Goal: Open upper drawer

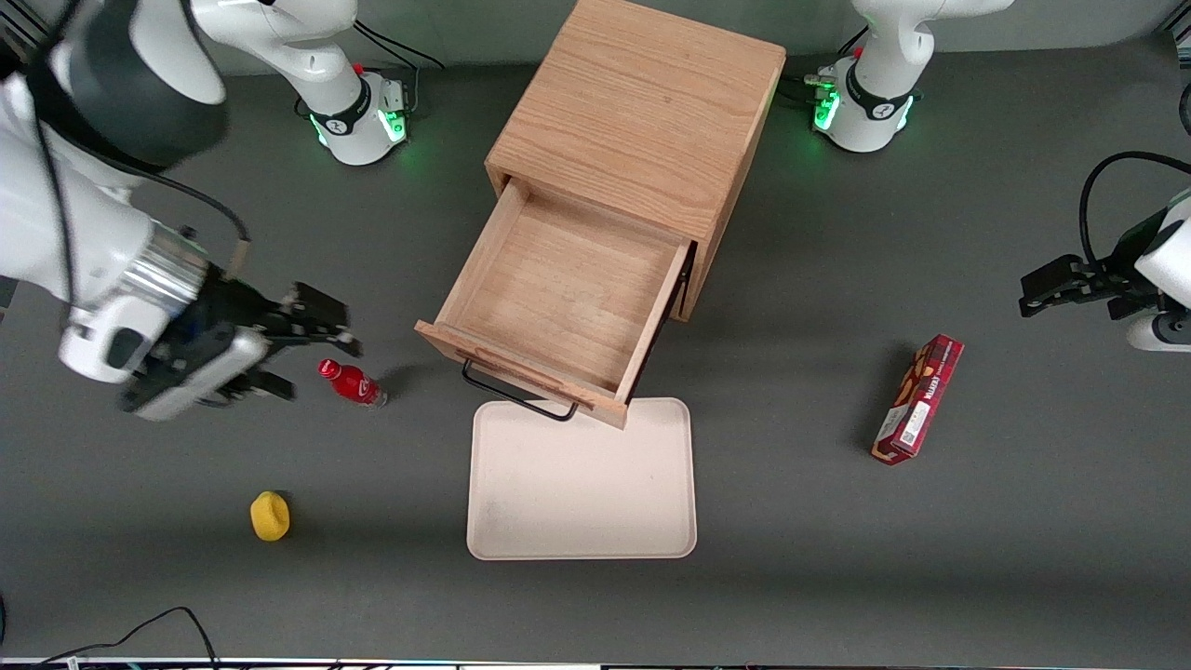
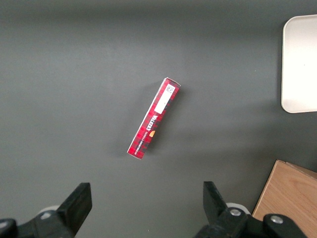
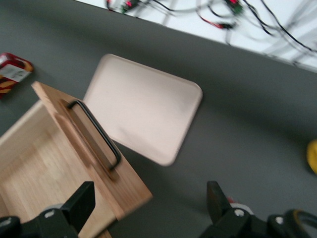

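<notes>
The upper drawer of the light oak cabinet is pulled far out, and its inside is bare. Its black wire bar handle hangs over the edge of a cream tray. The drawer below it is hidden. My right gripper is open and holds nothing. It hovers over the table toward the working arm's end, apart from the drawer. In the right wrist view the gripper is beside the drawer's front corner, with the handle in sight.
A small red bottle stands on the table just beside the gripper. A yellow object lies nearer the front camera. A red box lies toward the parked arm's end and shows in the left wrist view. The tray also shows in the right wrist view.
</notes>
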Tool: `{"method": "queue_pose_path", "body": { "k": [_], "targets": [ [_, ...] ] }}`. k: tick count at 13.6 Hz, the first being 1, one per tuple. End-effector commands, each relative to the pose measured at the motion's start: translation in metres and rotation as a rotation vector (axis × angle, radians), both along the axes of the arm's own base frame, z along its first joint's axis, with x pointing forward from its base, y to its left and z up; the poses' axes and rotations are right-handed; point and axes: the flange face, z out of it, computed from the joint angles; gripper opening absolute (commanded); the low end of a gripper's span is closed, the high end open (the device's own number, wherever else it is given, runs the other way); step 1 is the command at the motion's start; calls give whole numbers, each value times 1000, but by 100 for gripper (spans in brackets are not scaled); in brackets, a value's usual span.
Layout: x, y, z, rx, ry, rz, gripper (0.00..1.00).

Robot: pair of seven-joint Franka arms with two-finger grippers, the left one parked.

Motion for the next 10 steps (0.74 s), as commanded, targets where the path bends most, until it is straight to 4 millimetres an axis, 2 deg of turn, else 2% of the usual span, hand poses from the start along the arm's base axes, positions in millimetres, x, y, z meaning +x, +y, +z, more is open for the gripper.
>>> {"method": "queue_pose_path", "body": {
  "k": [1,3,5,7,10],
  "targets": [
    [-34,-64,15,-85,75,-114,100],
    [-58,-90,27,-218,137,-223,100],
    [-72,-94,29,-275,219,-375,100],
    [-73,-95,21,-279,240,-384,100],
    [-72,-91,22,-279,238,-378,100]
  ]
}}
